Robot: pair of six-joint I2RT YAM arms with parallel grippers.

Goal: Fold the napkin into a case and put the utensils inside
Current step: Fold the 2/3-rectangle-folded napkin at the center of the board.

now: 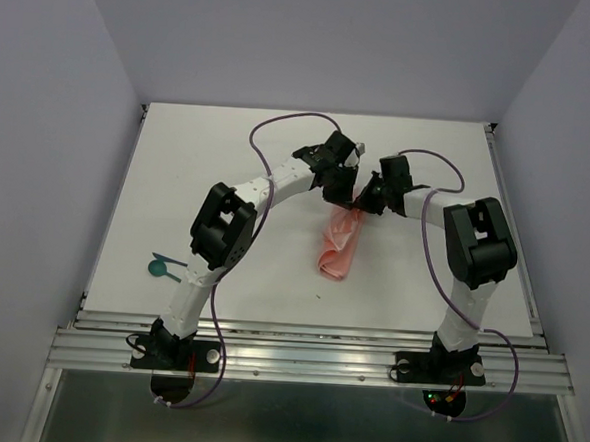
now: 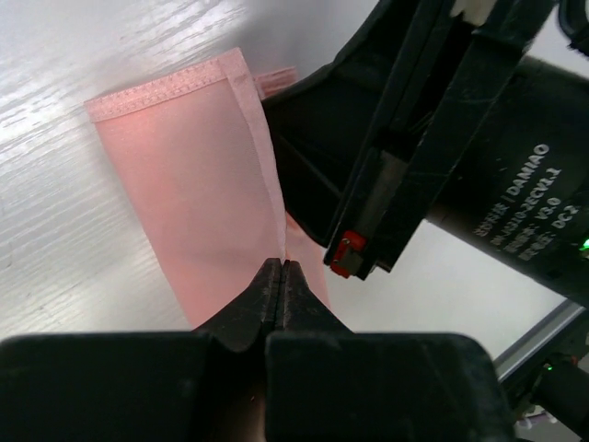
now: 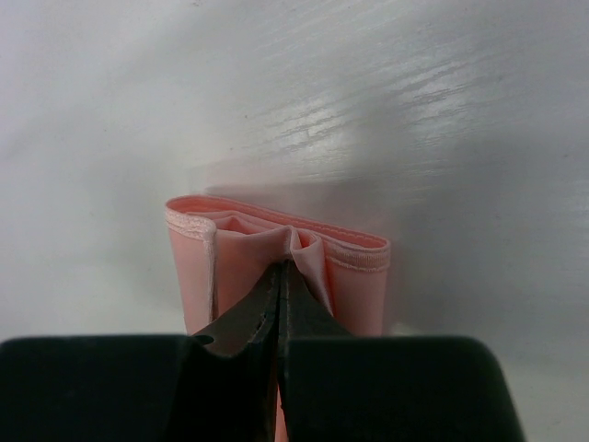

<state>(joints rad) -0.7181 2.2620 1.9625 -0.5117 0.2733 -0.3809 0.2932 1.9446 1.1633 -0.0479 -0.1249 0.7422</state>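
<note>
Nearest the arm bases, on the left of the table [image 1: 410,298], lie the utensils [image 1: 162,263]. They are teal, one has a round end, and the handles lie just beside each other, well apart from the napkin. The napkin [image 1: 337,246] lies mid-table as a narrow, layered pink strip, its near end on the table and its far end meeting the two grippers.

The left gripper [image 2: 281,269] is clenched on the cloth. Its wrist view shows the jaws closed with a pink fold caught between the tips, and the hemmed end of the strip lying flat beyond. The right gripper [image 3: 283,269] is likewise clamped on the napkin, just beside the left one. Its wrist view shows the tips pinching the gathered inner folds at the strip's open end. Only cloth layers show in that opening; the utensils lie outside it.

Beyond the grippers, purple cables [image 1: 281,125] loop over the far table.
</note>
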